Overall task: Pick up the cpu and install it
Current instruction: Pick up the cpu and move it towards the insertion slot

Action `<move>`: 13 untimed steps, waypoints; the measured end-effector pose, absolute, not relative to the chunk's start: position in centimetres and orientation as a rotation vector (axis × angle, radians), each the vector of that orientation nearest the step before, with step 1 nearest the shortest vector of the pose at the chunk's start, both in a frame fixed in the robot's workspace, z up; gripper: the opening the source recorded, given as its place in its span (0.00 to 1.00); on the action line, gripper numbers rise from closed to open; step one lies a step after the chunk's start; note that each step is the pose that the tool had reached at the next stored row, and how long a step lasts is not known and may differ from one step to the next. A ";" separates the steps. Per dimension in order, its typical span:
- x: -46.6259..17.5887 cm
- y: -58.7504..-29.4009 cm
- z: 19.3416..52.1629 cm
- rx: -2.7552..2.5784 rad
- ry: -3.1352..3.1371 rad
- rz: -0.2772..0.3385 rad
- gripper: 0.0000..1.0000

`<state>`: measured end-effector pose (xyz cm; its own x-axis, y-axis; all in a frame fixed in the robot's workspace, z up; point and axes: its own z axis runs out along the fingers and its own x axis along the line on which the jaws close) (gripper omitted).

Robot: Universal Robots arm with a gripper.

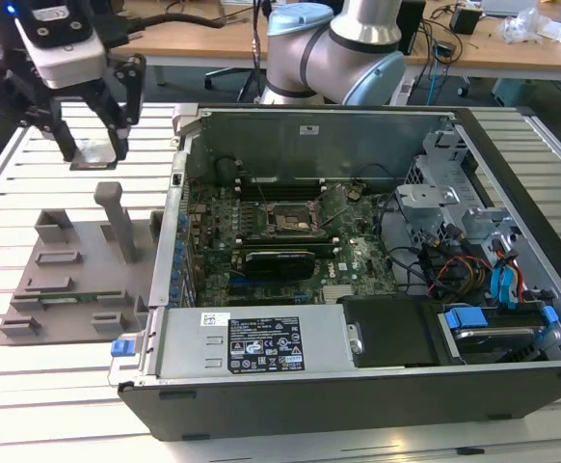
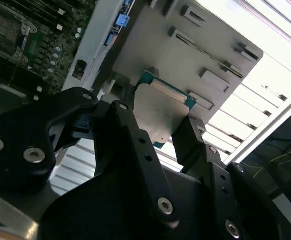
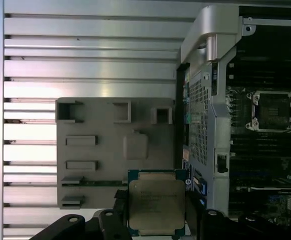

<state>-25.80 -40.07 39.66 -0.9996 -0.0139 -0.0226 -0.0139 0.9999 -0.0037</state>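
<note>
The cpu (image 1: 94, 154) is a flat square chip with a silvery top and a thin green rim. My gripper (image 1: 92, 147) is shut on it and holds it in the air, above the far end of a grey fixture plate (image 1: 78, 270) on the exterior view's left. In both wrist views the cpu (image 3: 156, 204) (image 2: 158, 112) sits pinched by its edges between black fingers (image 3: 119, 216) (image 2: 133, 132). The open socket (image 1: 288, 220) (image 3: 274, 111) lies on the motherboard inside the computer case, well apart from the gripper.
The open computer case (image 1: 358, 362) lies on a slatted metal table (image 1: 30, 386), its raised side wall (image 3: 205, 85) between fixture plate and motherboard. A grey post (image 1: 119, 220) stands up from the plate. The arm's base (image 1: 338, 48) is behind the case.
</note>
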 end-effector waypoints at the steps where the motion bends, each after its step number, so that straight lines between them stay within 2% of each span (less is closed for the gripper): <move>1: -25.4 -40.1 39.7 -0.021 3.119 -0.006 0.55; 13: -18.2 -40.1 39.6 -0.022 3.124 -0.005 0.55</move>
<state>-18.17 -40.06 39.65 -0.9998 -0.0138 -0.0172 -0.0138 0.9999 -0.0036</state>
